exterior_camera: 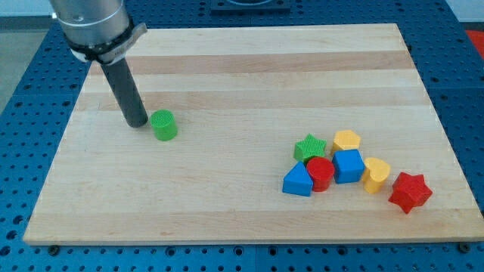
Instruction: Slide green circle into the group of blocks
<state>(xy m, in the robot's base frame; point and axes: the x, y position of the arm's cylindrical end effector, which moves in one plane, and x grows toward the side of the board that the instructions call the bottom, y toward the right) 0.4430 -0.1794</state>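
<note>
The green circle lies on the wooden board, left of centre. My tip rests just to the circle's left, close to it or touching it. The group of blocks sits at the lower right: a green star, a yellow hexagon, a blue cube, a red cylinder, a blue triangle, a yellow heart and a red star. The group is far to the right of the circle and below it.
The arm's grey body hangs over the board's upper left corner. A blue perforated table surrounds the board on all sides.
</note>
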